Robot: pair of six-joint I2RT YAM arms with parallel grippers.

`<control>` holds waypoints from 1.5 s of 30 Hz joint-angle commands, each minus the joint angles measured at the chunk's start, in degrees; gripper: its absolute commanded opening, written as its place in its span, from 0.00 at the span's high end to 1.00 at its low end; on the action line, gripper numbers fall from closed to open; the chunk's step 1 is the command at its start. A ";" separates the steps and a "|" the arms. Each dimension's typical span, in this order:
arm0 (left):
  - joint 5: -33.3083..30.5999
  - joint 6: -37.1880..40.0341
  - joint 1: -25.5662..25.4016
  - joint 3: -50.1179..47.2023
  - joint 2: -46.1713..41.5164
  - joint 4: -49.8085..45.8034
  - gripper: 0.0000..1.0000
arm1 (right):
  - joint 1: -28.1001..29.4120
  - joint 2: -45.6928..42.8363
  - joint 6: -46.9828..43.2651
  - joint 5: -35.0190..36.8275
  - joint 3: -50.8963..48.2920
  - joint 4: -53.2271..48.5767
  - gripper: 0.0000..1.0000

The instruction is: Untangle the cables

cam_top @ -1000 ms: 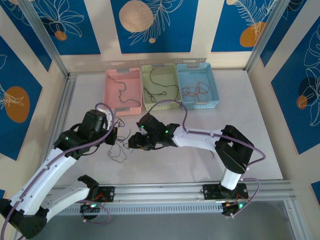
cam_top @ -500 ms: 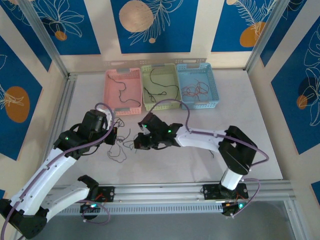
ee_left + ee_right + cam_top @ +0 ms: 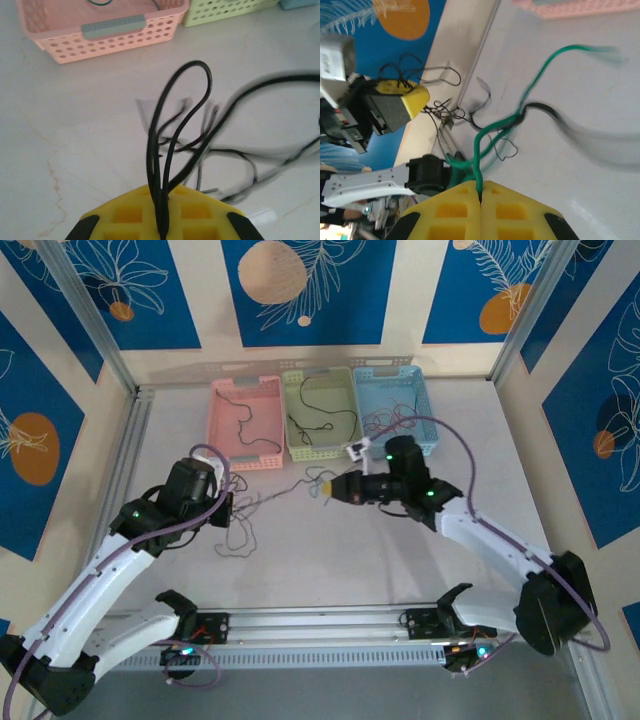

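Observation:
A loose tangle of thin black cables (image 3: 240,532) lies on the white table, left of centre. My left gripper (image 3: 231,508) hovers over it, shut on a bundle of black cables (image 3: 176,115) that loop up out of its yellow fingers (image 3: 130,215). My right gripper (image 3: 326,487) is to the right of the tangle, shut on a green cable (image 3: 520,116). A black cable stretches back toward the left gripper. In the right wrist view a black cable (image 3: 542,108) crosses the green one, and the left gripper's yellow tip (image 3: 414,100) sits beyond.
Three baskets stand side by side at the back: pink (image 3: 246,460), green (image 3: 326,451) and blue (image 3: 386,371). Each holds loose cables. The pink basket's front wall (image 3: 100,32) is close ahead of the left gripper. Aluminium rails border the table.
My right arm has swung out to the right and away from the tangle, drawing the green cable out. The left gripper has stayed in place, still shut on the black cables.

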 commanded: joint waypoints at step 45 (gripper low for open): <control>-15.52 -2.47 2.81 0.66 -6.33 -4.52 1.00 | -2.46 2.99 -14.80 10.88 11.98 -4.30 1.00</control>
